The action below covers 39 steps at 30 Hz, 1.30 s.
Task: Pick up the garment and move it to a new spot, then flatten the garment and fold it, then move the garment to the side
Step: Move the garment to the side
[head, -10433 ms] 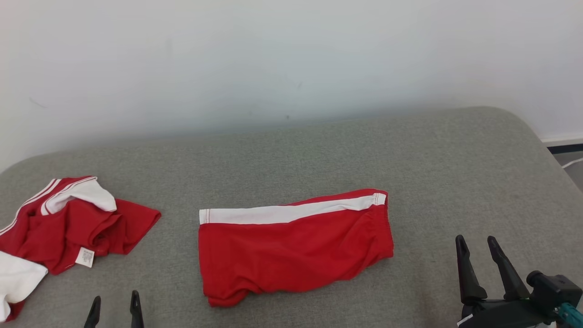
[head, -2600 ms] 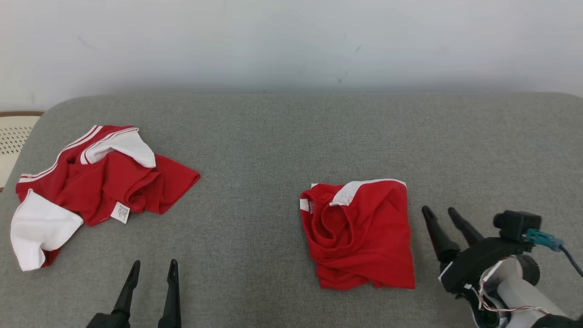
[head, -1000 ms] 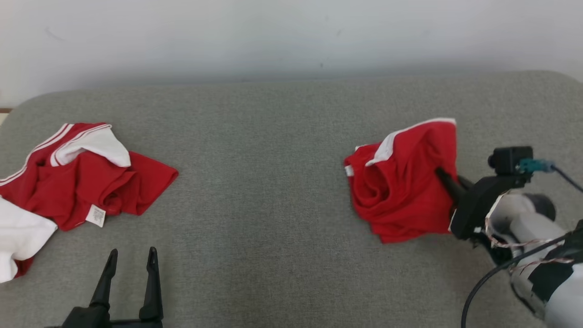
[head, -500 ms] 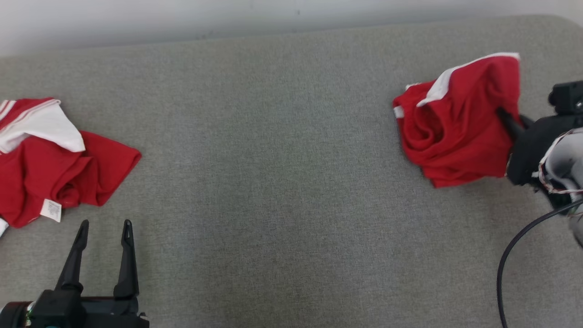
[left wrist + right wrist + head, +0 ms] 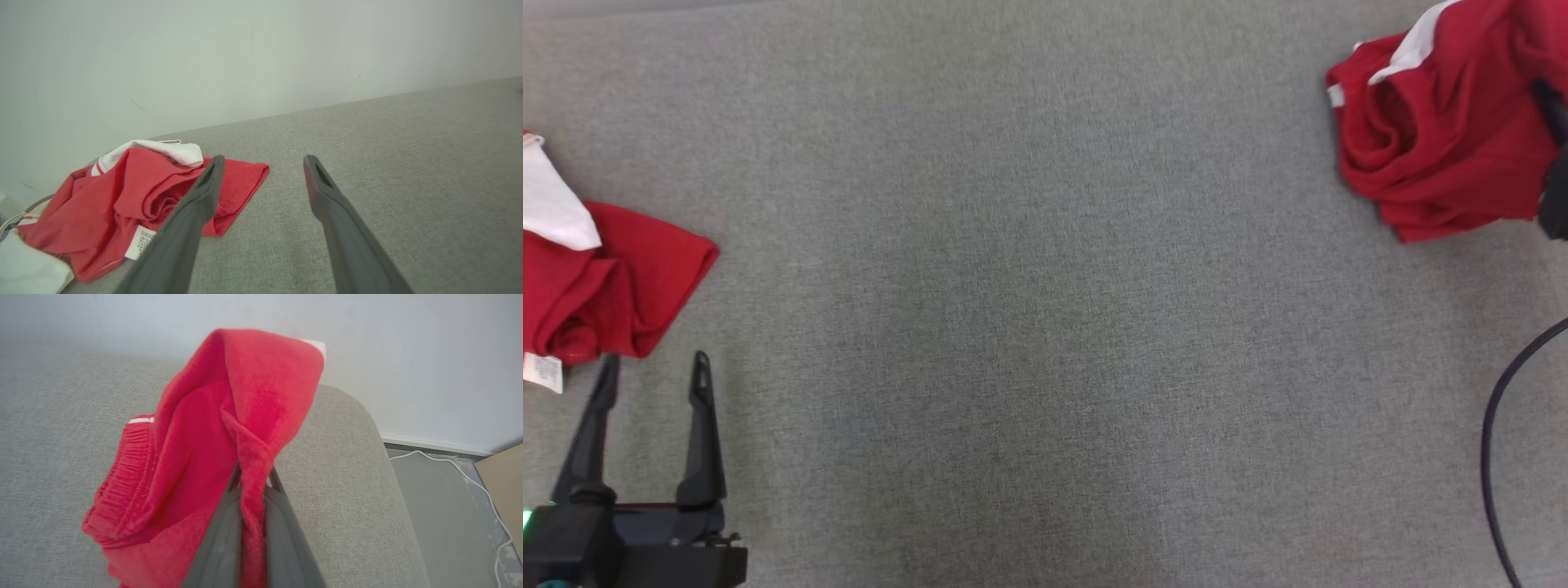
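The folded red garment with a white stripe hangs bunched at the upper right of the head view, over the grey cushion. My right gripper is shut on a fold of the red garment, lifting its upper part off the surface; a dark part of that gripper shows at the right edge. My left gripper stands open at the lower left, nothing between its fingers, just short of a second crumpled garment. In the left wrist view the left gripper points past that heap.
A crumpled red and white garment with a label lies at the left edge; the same heap sits left of my left fingers. A black cable loops at the right. The cushion's right end drops to a floor with a white cord.
The head camera has tilted down and the scene shifted. My right gripper has carried the folded garment farther right and away. The left gripper stays open near the crumpled heap.
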### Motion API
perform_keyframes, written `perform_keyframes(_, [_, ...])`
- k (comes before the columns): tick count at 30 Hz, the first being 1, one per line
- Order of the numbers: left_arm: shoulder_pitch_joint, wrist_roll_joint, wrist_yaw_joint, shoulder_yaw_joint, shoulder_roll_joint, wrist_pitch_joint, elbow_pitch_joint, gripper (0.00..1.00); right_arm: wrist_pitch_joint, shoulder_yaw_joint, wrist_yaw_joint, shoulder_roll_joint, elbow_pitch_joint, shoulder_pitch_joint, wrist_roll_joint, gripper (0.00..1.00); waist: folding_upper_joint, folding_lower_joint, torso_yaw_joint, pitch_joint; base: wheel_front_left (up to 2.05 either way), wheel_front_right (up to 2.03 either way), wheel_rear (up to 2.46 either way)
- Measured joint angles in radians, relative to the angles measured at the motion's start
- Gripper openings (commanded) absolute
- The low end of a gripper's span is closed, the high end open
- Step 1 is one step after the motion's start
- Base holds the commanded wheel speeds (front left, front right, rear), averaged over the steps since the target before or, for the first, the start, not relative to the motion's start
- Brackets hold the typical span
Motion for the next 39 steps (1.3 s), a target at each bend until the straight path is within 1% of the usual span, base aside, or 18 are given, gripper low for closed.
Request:
perform_keyframes(6, [0.004,0.002,0.006,0.01,0.018,0.016,-0.056,1.0,-0.01,0.035,0.0,-0.035,0.035,-0.056,-0.004,0.0,0.0,0.0,-0.008,0.046,0.0,0.0,0.0])
perform_keyframes(10, [0.005,0.003,0.009,0.009,0.022,0.025,-0.068,1.0,-0.019,0.053,0.0,-0.042,0.056,-0.07,0.002,0.0,-0.0002,0.0,-0.005,0.058,0.0,0.0,0.0])
perform_keyframes(16, [0.009,0.003,0.017,0.007,0.022,0.025,-0.076,1.0,-0.035,0.082,0.0,-0.036,0.088,-0.085,0.011,0.0,-0.0001,-0.0001,0.003,0.065,0.0,0.0,0.0])
perform_keyframes(17, [0.009,0.003,0.017,0.006,0.022,0.025,-0.076,1.0,-0.03,0.087,0.0,-0.035,0.1,-0.09,0.011,0.15,-0.0001,-0.0001,0.004,0.066,0.0,0.0,0.0])
perform_keyframes(18, [0.009,0.003,0.018,0.005,0.022,0.025,-0.076,1.0,-0.025,0.091,0.0,-0.033,0.114,-0.096,0.01,0.15,-0.0001,-0.0001,0.005,0.067,0.0,0.0,0.0])
perform_keyframes(19, [0.009,0.003,0.018,0.004,0.022,0.024,-0.076,1.0,-0.026,0.095,0.0,-0.031,0.124,-0.101,0.007,0.49,-0.0001,-0.0001,0.007,0.068,0.0,0.0,0.0])
perform_keyframes(20, [0.008,0.003,0.019,0.003,0.022,0.023,-0.075,1.0,-0.027,0.098,0.0,-0.03,0.134,-0.103,0.0,1.0,-0.0001,-0.0001,0.008,0.068,0.0,0.0,0.0])
perform_keyframes(26, [0.009,-0.002,0.026,-0.004,0.016,0.014,-0.059,1.0,-0.052,0.114,0.0,-0.022,0.201,-0.126,-0.039,1.0,-0.0002,-0.0002,0.017,0.054,0.0,0.0,0.0])
perform_keyframes(28, [0.008,-0.005,0.027,-0.007,0.011,0.007,-0.048,1.0,-0.086,0.109,0.0,-0.012,0.207,-0.126,-0.037,1.0,-0.0001,-0.0002,0.019,0.046,0.0,0.0,0.0])
perform_keyframes(32, [0.009,-0.018,0.03,-0.013,0.002,-0.008,-0.018,1.0,-0.17,0.077,0.0,0.015,0.198,-0.126,-0.003,1.0,-0.0001,-0.0003,0.02,0.018,0.0,0.0,0.0])
perform_keyframes(34, [0.01,-0.03,0.03,-0.016,-0.006,-0.014,0.001,1.0,-0.209,0.056,0.0,0.029,0.179,-0.115,0.034,1.0,-0.0001,-0.0003,0.019,0.001,0.0,0.0,0.0])
perform_keyframes(39, [0.019,-0.046,0.031,-0.022,-0.021,-0.03,0.046,1.0,-0.26,0.016,0.0,0.05,0.125,-0.067,0.072,1.0,-0.0001,-0.0003,0.015,-0.051,0.0,0.0,0.0])
